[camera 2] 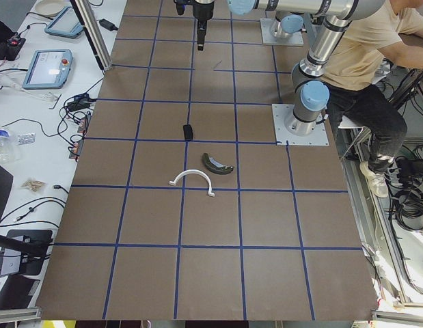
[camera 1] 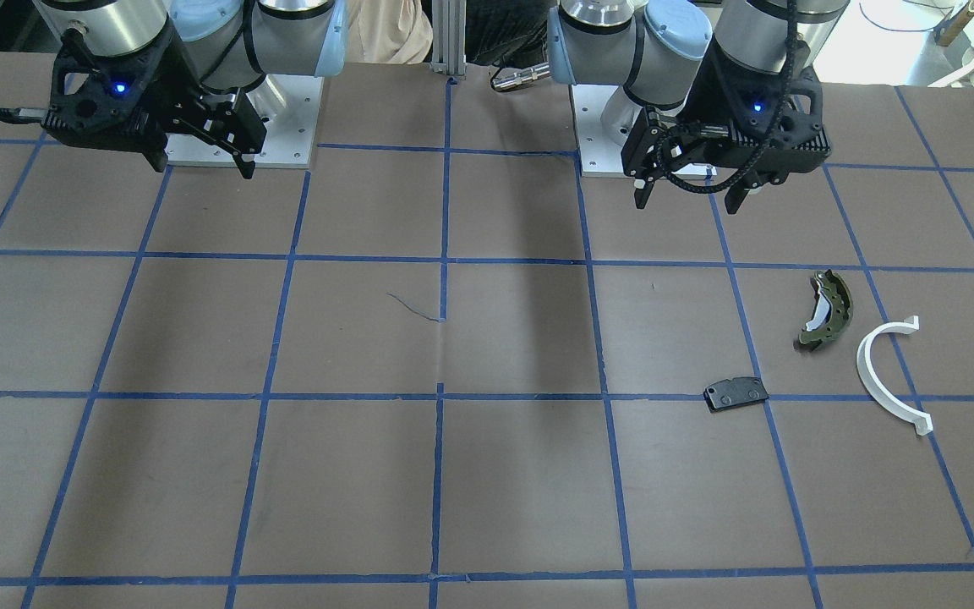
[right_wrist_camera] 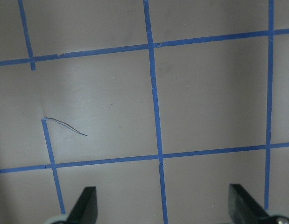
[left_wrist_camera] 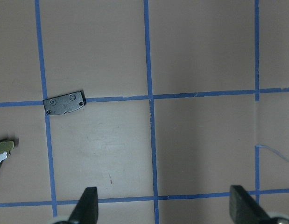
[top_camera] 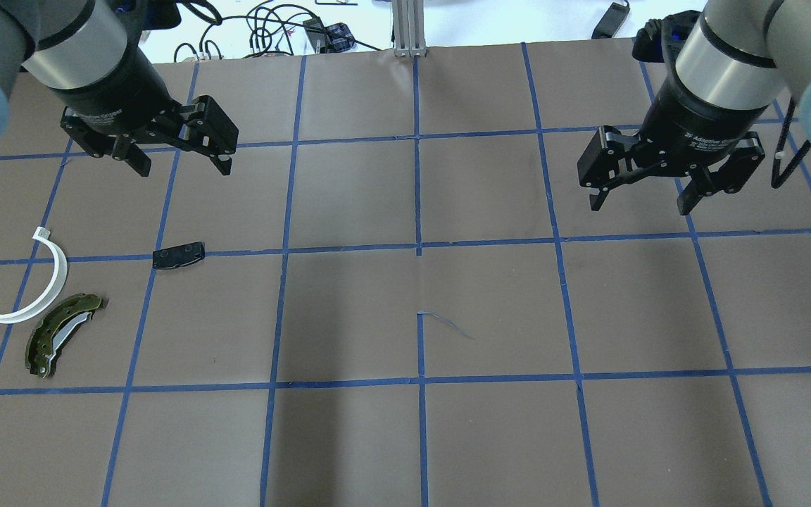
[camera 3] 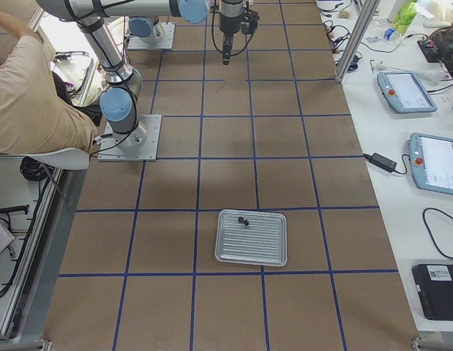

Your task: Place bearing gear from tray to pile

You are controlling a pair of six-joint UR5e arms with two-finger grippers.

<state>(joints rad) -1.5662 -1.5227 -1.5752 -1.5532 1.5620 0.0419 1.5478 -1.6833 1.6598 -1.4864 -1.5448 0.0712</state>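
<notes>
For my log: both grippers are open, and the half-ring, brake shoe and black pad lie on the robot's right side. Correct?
No: the overhead view shows the half-ring, brake shoe and pad on the robot's left side. The rest stands.

Tiny black bearing gears lie on the silver tray.

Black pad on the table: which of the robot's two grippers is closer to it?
Left. The left gripper hangs open close by the black pad, which shows in its wrist camera; the right gripper hangs far off on the opposite side.
</notes>
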